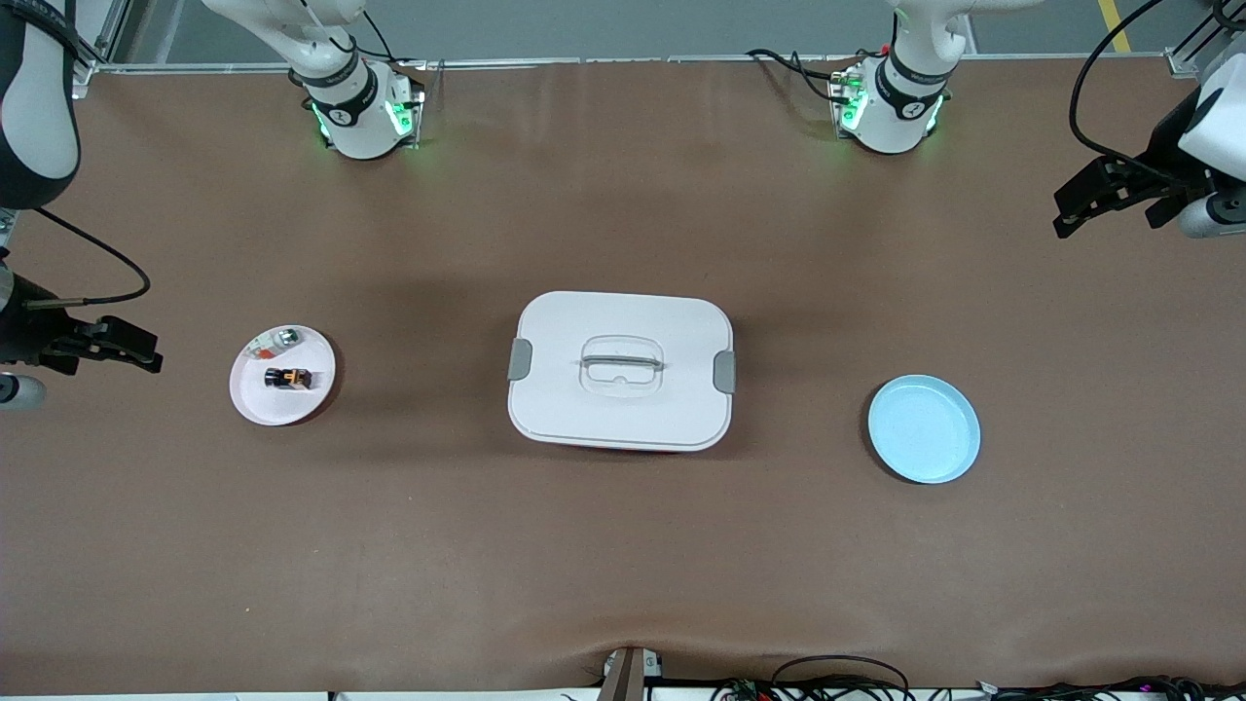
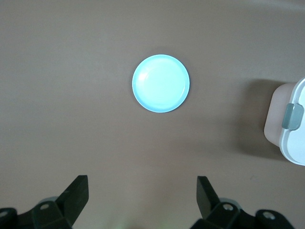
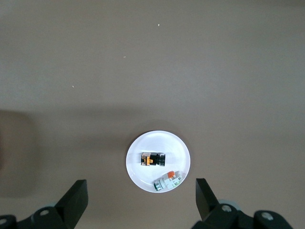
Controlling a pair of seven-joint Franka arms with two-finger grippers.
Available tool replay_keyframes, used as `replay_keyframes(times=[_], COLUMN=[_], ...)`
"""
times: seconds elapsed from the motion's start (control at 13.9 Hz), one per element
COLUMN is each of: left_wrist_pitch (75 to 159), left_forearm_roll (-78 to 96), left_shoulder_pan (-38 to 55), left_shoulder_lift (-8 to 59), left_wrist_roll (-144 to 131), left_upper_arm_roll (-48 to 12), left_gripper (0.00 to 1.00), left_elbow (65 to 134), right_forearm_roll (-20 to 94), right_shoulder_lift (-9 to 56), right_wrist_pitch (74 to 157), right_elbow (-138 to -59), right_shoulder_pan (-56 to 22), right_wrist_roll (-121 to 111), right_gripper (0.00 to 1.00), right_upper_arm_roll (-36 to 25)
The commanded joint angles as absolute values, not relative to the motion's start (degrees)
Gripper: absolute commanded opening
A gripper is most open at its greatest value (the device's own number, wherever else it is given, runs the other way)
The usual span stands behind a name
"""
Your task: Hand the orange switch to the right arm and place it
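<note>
So the right gripper hangs over the table at the right arm's end, fingers spread wide and holding nothing. Just beside it sits a small white plate, and the orange switch is lying flat on that plate, apart from the gripper with bare table between them. There's also a little silvery-clear piece on the same plate, a bit farther from the front camera than the switch and not touching it. In the right wrist view the switch sits mid-plate between the two spread fingers, well short of them. Middle of the table has a white lidded box with grey latches. Toward the left arm's end there's an empty light blue plate, and the left gripper hovers up over that end of the table, also wide open and holding nothing, well apart from the switch.
</note>
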State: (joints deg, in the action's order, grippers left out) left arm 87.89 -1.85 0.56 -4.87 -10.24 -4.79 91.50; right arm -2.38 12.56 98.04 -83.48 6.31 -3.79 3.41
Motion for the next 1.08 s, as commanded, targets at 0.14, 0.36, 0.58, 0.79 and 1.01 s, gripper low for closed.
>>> replay_keyframes(times=[0.14,0.36,0.58,0.79,1.01], left_wrist_pitch=[87.19,86.31,85.78,85.78,85.61], left_forearm_roll=[-1.41,-1.41,-1.41,-1.14,-1.14], left_shoulder_pan=[0.35,0.26,0.26,0.26,0.26], left_shoulder_lift=[-5.98,-5.98,-5.98,-5.89,-5.89], left_wrist_roll=[-9.05,-9.66,-9.84,-9.67,-9.58], left_upper_arm_roll=[-4.92,-4.92,-4.92,-4.83,-4.75], left_gripper=[1.00,1.00,1.00,1.00,1.00], left_elbow=[91.67,91.76,91.67,91.23,90.79], right_forearm_roll=[-1.49,-1.49,-1.32,-1.32,-1.23], right_shoulder_lift=[11.87,11.87,11.60,11.60,11.43], right_wrist_pitch=[96.24,96.06,94.93,93.43,93.34], right_elbow=[-82.00,-81.39,-79.99,-78.93,-78.93], right_shoulder_pan=[6.50,5.37,0.72,-0.79,-1.67], right_wrist_roll=[-3.16,-3.16,-3.25,-3.25,-3.25], right_gripper=[1.00,1.00,1.00,1.00,1.00], right_upper_arm_roll=[3.34,2.11,-2.79,-3.95,-4.83])
